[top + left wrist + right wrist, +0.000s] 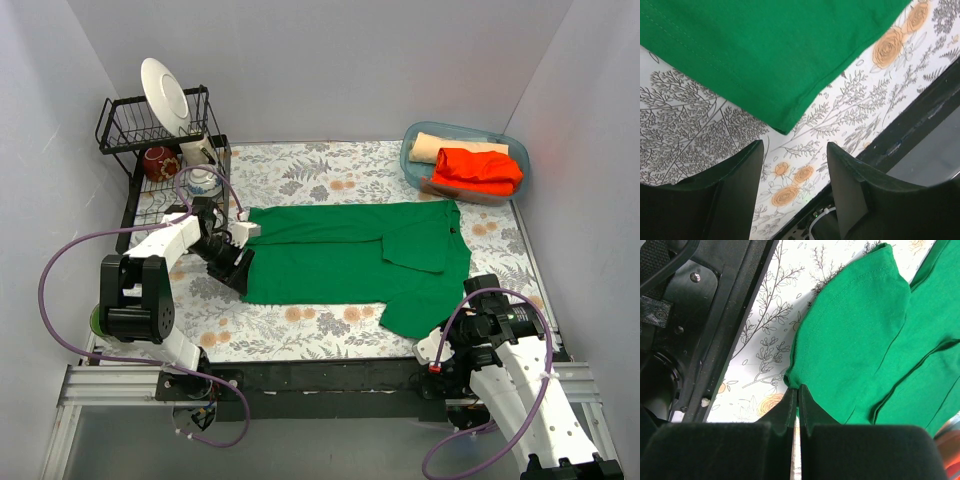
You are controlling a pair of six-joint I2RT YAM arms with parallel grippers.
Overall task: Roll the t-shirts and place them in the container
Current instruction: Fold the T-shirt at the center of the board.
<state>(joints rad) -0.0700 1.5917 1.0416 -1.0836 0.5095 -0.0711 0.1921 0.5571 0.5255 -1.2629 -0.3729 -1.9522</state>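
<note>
An emerald green t-shirt (340, 255) lies spread flat on the floral tablecloth, its body folded lengthwise and its hem to the left. My left gripper (238, 268) is open and empty just off the shirt's near-left hem corner (785, 127); the corner lies a little ahead of my fingertips (756, 150) in the left wrist view. My right gripper (798, 387) is shut on the edge of the near sleeve (850, 330), which bunches at the tips. In the top view it (440, 338) sits at the sleeve's near edge. An orange-red t-shirt (480, 170) and a pale tan one (440, 148) lie in a bin.
A clear blue bin (460, 127) stands at the back right. A black dish rack (125, 125) with a white plate (165, 95) and a mug (158, 162) stands at the back left. The table's black front edge (330, 372) runs close below the shirt.
</note>
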